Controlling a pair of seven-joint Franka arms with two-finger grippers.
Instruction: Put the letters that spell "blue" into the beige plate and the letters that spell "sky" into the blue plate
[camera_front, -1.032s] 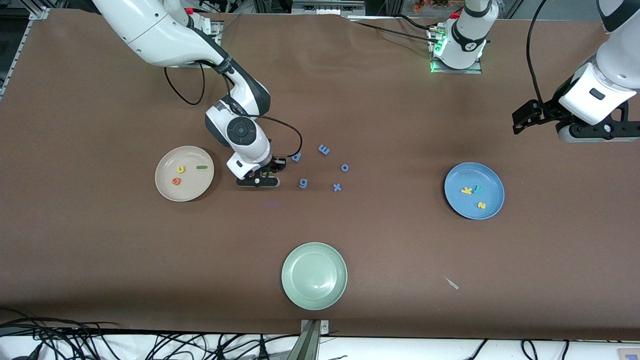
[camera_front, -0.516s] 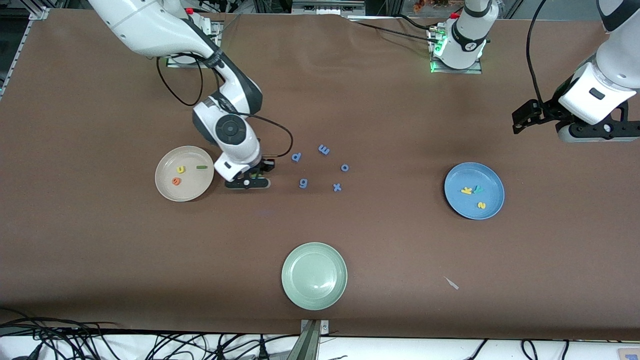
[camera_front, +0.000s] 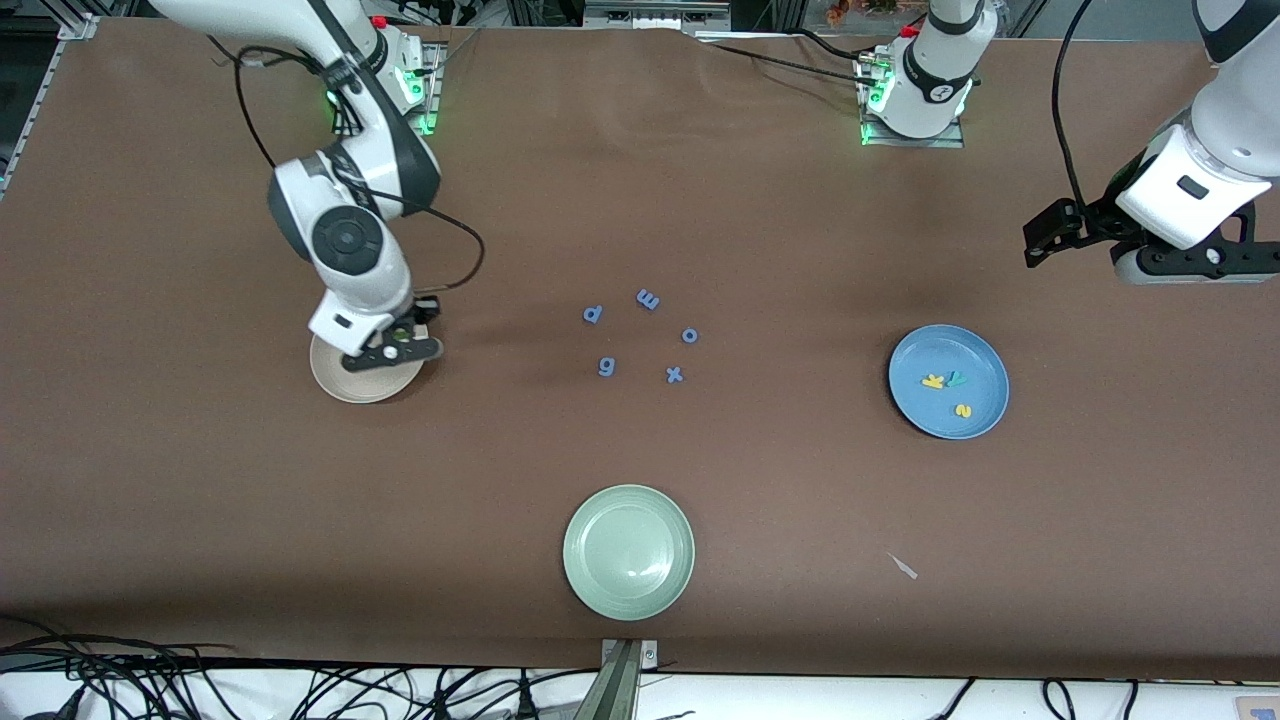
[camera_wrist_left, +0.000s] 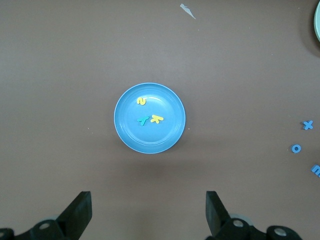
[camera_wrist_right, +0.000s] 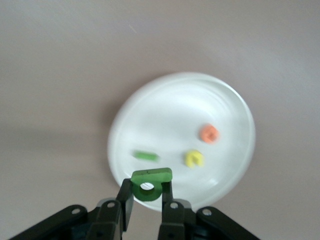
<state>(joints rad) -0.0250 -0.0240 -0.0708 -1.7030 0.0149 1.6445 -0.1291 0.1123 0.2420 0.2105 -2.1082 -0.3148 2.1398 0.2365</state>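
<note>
One end effector (camera_wrist_right: 147, 199) pinches "b" (camera_wrist_right: 150, 184)

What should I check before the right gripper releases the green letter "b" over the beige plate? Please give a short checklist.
1. Right gripper shut on the "b": ok.
2. "b" over the beige plate: ok, near its rim.
3. "l", "u" and "e" in the plate: ok.
4. Height above the plate: roughly 12 cm.
5. Left gripper open, waiting above the blue plate: ok.
</note>
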